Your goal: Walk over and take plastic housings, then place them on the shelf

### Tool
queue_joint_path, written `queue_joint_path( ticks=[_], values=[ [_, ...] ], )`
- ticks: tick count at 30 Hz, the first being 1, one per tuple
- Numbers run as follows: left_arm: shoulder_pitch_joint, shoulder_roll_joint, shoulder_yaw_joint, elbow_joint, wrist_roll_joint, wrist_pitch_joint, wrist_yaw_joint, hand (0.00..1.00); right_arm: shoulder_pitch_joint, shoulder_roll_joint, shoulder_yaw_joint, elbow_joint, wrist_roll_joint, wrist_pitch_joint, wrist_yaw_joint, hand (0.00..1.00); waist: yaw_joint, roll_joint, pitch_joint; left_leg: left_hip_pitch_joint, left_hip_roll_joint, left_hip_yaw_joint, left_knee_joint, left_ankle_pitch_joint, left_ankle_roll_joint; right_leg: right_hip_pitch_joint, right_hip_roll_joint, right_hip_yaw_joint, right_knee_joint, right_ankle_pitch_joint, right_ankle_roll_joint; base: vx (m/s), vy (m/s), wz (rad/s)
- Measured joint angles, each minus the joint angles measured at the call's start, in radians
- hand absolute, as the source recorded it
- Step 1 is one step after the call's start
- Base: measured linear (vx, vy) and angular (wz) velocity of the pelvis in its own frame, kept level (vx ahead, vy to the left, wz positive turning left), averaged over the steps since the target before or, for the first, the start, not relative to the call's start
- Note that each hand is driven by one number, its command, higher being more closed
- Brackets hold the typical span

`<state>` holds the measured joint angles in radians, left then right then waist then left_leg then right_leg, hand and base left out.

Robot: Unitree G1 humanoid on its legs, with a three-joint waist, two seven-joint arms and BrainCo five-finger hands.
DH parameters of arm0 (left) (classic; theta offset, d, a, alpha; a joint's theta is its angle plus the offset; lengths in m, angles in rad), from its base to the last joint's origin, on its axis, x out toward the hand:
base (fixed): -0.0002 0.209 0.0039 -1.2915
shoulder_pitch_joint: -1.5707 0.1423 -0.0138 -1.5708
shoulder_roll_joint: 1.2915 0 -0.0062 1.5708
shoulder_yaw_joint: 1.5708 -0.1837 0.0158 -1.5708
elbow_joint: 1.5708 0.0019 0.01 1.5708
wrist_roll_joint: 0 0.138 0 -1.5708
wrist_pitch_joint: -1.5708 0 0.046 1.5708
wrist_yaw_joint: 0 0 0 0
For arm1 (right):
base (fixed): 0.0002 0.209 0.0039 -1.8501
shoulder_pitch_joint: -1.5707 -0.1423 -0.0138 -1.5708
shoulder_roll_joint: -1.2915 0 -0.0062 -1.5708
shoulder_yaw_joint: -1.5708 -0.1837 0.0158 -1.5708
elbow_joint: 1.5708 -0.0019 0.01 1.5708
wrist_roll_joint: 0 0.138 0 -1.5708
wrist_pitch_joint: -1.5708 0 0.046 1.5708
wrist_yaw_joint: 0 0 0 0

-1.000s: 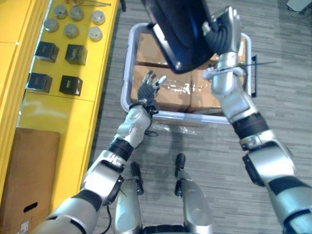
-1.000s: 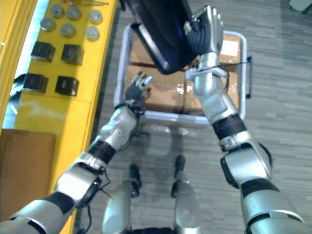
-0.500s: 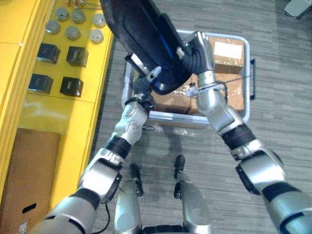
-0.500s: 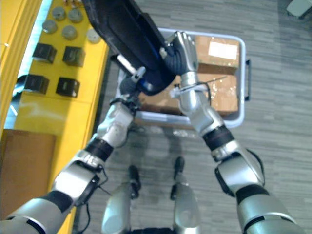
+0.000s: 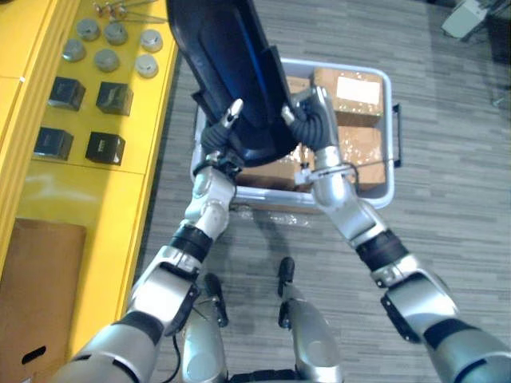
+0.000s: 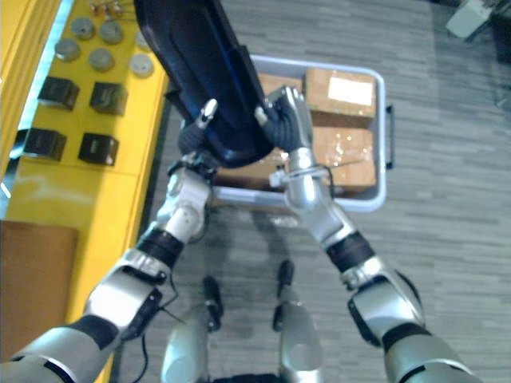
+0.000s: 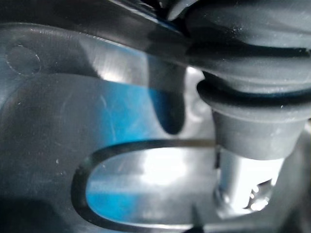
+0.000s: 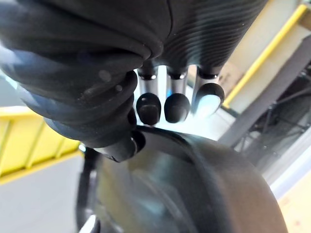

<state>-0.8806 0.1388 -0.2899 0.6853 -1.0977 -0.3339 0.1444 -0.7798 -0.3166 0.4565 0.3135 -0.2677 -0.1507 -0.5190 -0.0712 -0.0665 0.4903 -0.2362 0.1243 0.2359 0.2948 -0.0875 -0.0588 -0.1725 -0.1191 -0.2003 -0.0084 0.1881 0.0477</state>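
- Plastic housing (image 5: 227,72): a large dark shell, held up in the air between both hands, tilted, its top leaning toward the yellow shelf (image 5: 96,191). It is above the far left corner of the cart (image 5: 389,171).
- Right hand (image 5: 310,124): on the housing's lower right edge; fingertips (image 8: 176,107) curled over the rim.
- Left hand (image 5: 214,140): tucked under the lower left edge. Cannot tell whether it clamps or merely props.
- Risk, slip: both holds sit low on a tall, smooth shell. Likely top-heavy; it could pivot or slide out onto the cardboard boxes (image 5: 347,88).
- Risk, collision: on the swing toward the shelf, the raised end could sweep the black boxes (image 5: 104,148) and round metal parts (image 5: 106,60).
- Risk, view: the housing hides a little of the shelf's near edge, so placing it may be partly blind.
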Motion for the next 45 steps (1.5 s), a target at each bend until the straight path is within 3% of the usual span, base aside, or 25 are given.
queue_joint_path(
  ticks=[8, 11, 12, 20, 21, 22, 27, 31, 37, 41, 42, 44, 45],
  values=[
    [0.088, -0.007, -0.007, -0.050, -0.076, -0.028, -0.050, 1.00, 0.088, 0.022, 0.008, -0.095, -0.004, -0.005, -0.006, 1.00, 0.000, -0.002, -0.002, 0.033, -0.002, 0.010, -0.013, 0.001, -0.002, 0.027, 0.000, 0.006, -0.008, 0.001, 0.002, -0.01, 0.013, -0.02],
    [0.145, -0.009, -0.011, -0.103, -0.075, -0.032, -0.058, 1.00, 0.136, 0.034, 0.008, -0.134, -0.022, -0.004, -0.006, 1.00, 0.003, -0.016, -0.014, 0.047, -0.004, 0.009, -0.023, 0.001, -0.002, 0.039, 0.000, 0.004, -0.017, 0.001, 0.002, 0.00, 0.014, 0.03],
    [0.166, -0.010, -0.019, -0.113, -0.075, -0.036, -0.061, 1.00, 0.158, 0.035, 0.009, -0.147, -0.023, -0.004, -0.006, 0.00, 0.003, -0.020, -0.017, 0.054, -0.005, 0.006, -0.025, 0.001, -0.002, 0.053, 0.000, 0.000, -0.024, 0.001, 0.002, 0.00, 0.013, 0.07],
    [0.351, -0.025, -0.046, -0.203, -0.041, -0.037, -0.066, 1.00, 0.402, 0.041, 0.019, -0.225, -0.019, -0.040, -0.002, 0.00, 0.006, -0.023, -0.111, 0.112, -0.013, -0.006, -0.064, 0.001, -0.005, 0.109, -0.003, -0.019, -0.039, -0.015, 0.008, 0.01, 0.012, 0.06],
    [0.372, -0.026, -0.042, -0.219, 0.017, -0.041, -0.040, 1.00, 0.435, 0.041, 0.023, -0.230, -0.012, -0.041, -0.003, 0.00, 0.006, -0.022, -0.130, 0.118, -0.014, -0.006, -0.070, 0.001, -0.006, 0.114, -0.002, -0.020, -0.040, -0.017, 0.007, 0.04, 0.005, 0.05],
    [0.392, -0.026, -0.044, -0.243, 0.143, -0.044, 0.008, 1.00, 0.478, 0.040, 0.023, -0.230, 0.014, -0.037, -0.004, 0.00, 0.008, -0.018, -0.141, 0.151, -0.015, -0.007, -0.082, 0.002, -0.009, 0.145, -0.002, -0.022, -0.046, -0.020, 0.007, 0.04, 0.003, 0.05],
    [0.441, -0.028, -0.057, -0.275, 0.443, -0.033, 0.109, 1.00, 0.570, 0.038, 0.016, -0.230, 0.059, -0.024, -0.008, 0.00, 0.009, 0.001, -0.227, 0.189, -0.015, -0.001, -0.114, 0.001, -0.013, 0.179, -0.002, -0.022, -0.070, -0.022, 0.008, 0.00, 0.000, -0.01],
    [0.473, -0.028, -0.065, -0.274, 0.548, -0.015, 0.156, 1.00, 0.604, 0.038, 0.000, -0.254, 0.092, -0.024, -0.009, 0.00, 0.009, 0.008, -0.239, 0.233, -0.012, 0.013, -0.134, 0.006, -0.020, 0.206, -0.002, -0.014, -0.071, -0.024, 0.009, -0.04, 0.005, -0.10],
    [0.582, -0.042, -0.081, -0.268, 0.764, 0.053, 0.227, 1.00, 0.628, 0.040, -0.091, -0.370, 0.170, -0.046, -0.003, 0.00, 0.009, 0.007, -0.266, 0.261, -0.015, 0.023, -0.169, 0.023, -0.025, 0.210, -0.003, -0.001, -0.071, -0.035, 0.018, -0.05, 0.004, -0.05],
    [0.668, -0.030, -0.003, -0.271, 0.998, 0.062, 0.392, 1.00, 0.688, 0.030, -0.218, -0.496, 0.397, -0.170, 0.136, 0.00, 0.010, 0.008, -0.297, 0.281, -0.018, 0.030, -0.198, 0.035, -0.028, 0.211, 0.000, 0.003, -0.071, -0.036, 0.020, -0.01, 0.000, -0.03],
    [0.680, -0.030, 0.018, -0.274, 1.024, 0.064, 0.420, 1.00, 0.703, 0.028, -0.226, -0.512, 0.435, -0.193, 0.163, 0.00, 0.011, 0.009, -0.303, 0.286, -0.018, 0.031, -0.203, 0.037, -0.029, 0.212, 0.000, 0.003, -0.071, -0.035, 0.019, 0.00, 0.000, 0.00],
    [0.732, -0.031, 0.099, -0.321, 1.092, 0.063, 0.515, 1.00, 0.786, 0.029, -0.256, -0.578, 0.615, -0.279, 0.283, 0.00, 0.010, 0.010, -0.330, 0.293, -0.020, 0.032, -0.217, 0.038, -0.030, 0.214, 0.001, 0.001, -0.071, -0.037, 0.021, 0.00, 0.000, 0.00],
    [0.746, -0.032, 0.118, -0.344, 1.109, 0.062, 0.531, 1.00, 0.810, 0.032, -0.267, -0.589, 0.654, -0.295, 0.309, 0.00, 0.010, 0.010, -0.335, 0.293, -0.021, 0.031, -0.218, 0.038, -0.030, 0.214, 0.001, 0.000, -0.071, -0.038, 0.022, 0.02, 0.015, 0.05]
  ],
)
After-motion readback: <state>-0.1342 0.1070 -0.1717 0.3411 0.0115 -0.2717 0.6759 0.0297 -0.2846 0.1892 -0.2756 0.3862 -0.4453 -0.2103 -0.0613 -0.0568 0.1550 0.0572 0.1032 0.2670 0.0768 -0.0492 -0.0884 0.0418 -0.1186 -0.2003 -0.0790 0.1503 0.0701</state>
